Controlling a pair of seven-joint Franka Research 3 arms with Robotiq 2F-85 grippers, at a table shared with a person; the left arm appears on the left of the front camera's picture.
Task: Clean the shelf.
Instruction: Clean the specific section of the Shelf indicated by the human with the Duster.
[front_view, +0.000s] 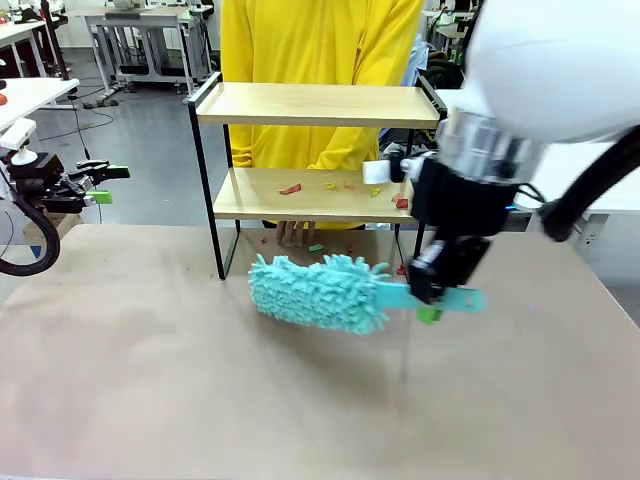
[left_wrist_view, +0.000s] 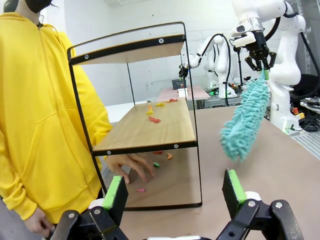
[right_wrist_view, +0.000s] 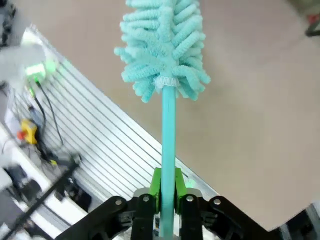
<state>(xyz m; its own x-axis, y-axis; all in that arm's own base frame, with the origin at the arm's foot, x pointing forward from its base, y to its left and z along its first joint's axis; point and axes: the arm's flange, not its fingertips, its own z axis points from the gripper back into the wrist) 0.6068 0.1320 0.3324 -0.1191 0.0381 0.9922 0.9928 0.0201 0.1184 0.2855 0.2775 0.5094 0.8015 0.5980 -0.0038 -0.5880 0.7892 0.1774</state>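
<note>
The shelf (front_view: 320, 103) stands at the table's far side, two wood boards in a black frame. Small red, green and yellow scraps (front_view: 290, 188) lie on its lower board (left_wrist_view: 150, 135) and on the table beneath. My right gripper (front_view: 437, 292) is shut on the handle of a teal fluffy duster (front_view: 320, 290), whose head hangs over the table just in front of the shelf. In the right wrist view the green pads (right_wrist_view: 156, 186) pinch the handle (right_wrist_view: 168, 125). My left gripper (front_view: 100, 185) is open at the far left, empty, its fingers (left_wrist_view: 116, 192) facing the shelf's side.
A person in a yellow hoodie (front_view: 320, 50) stands behind the shelf, one hand (left_wrist_view: 132, 165) resting on the table under the lower board. The brown table (front_view: 150, 380) lies bare in front. Other tables and robot arms stand in the background.
</note>
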